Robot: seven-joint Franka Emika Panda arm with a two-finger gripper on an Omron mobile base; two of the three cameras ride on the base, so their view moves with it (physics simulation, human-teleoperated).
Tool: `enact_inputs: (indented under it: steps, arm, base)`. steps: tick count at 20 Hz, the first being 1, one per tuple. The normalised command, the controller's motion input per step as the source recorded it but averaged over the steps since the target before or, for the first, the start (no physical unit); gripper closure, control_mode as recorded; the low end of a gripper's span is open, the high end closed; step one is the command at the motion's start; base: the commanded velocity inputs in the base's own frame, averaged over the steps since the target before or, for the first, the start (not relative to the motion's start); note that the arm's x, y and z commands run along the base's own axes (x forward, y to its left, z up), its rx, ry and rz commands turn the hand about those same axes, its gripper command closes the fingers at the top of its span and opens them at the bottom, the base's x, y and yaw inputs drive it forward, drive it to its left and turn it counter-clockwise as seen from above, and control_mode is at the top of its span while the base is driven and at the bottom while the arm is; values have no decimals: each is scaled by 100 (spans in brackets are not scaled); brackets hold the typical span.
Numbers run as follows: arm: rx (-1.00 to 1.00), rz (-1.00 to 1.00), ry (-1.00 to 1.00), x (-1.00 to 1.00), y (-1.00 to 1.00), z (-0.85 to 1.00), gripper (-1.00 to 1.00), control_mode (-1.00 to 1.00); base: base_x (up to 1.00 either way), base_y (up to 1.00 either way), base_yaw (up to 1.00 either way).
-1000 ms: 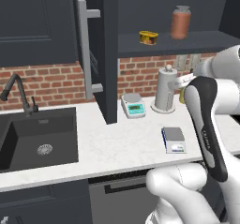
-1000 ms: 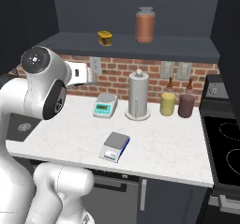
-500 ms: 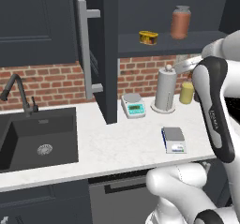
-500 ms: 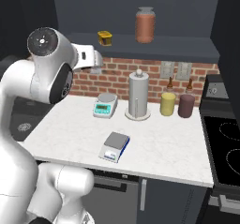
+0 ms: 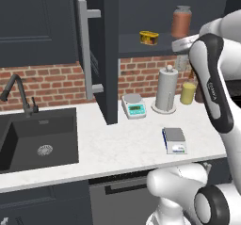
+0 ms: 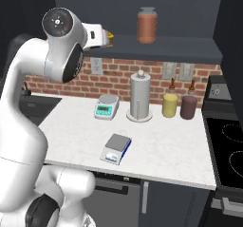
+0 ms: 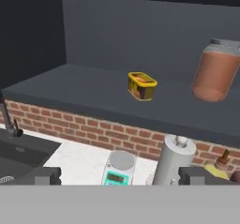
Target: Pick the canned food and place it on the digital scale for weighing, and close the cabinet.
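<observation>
The canned food (image 5: 148, 37) is a small yellow tin on the open cabinet's shelf (image 5: 141, 49); the hand view has it ahead of me (image 7: 141, 85), a stretch beyond the fingers. My gripper (image 7: 120, 176) is open and empty at shelf height in front of the cabinet; its fingertips (image 7: 47, 175) stand wide apart. From the right base the hand (image 6: 97, 33) covers part of the tin (image 6: 110, 37). The digital scale (image 5: 174, 140) (image 6: 117, 146) lies bare on the counter near the front edge. The cabinet door (image 5: 110, 54) stands open, edge-on, with its silver handle (image 5: 84, 50).
A tall orange-brown jar (image 5: 181, 21) (image 7: 215, 70) stands on the shelf right of the tin. On the counter below are a white round-platter scale (image 5: 133, 105), a paper towel roll (image 5: 166, 90) and two canisters (image 6: 170, 105). Sink (image 5: 42, 139) at left, stove (image 6: 232, 155) at right.
The arm has lifted the hand from counter-backsplash height up to the level of the cabinet shelf. The gripper has stayed open. The tin and both scales have not moved.
</observation>
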Motion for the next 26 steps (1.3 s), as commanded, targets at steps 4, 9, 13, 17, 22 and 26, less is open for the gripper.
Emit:
enact_inputs:
  steps: [4,9,13,17,22,26]
  arm:
    - [0,0,7,64,0,7,-100,-100]
    - [0,0,2,57,0,0,-100,-100]
    - [0,0,1,50,0,0,-100,-100]
    - [0,0,0,37,0,-9,-100,-100]
    - [0,0,3,46,0,-17,-100,-100]
    - [0,0,5,36,1,-7,-100,-100]
  base:
    - [0,0,0]
    - [0,0,0]
    - [0,0,0]
    - [0,0,0]
    - [0,0,0]
    - [0,0,0]
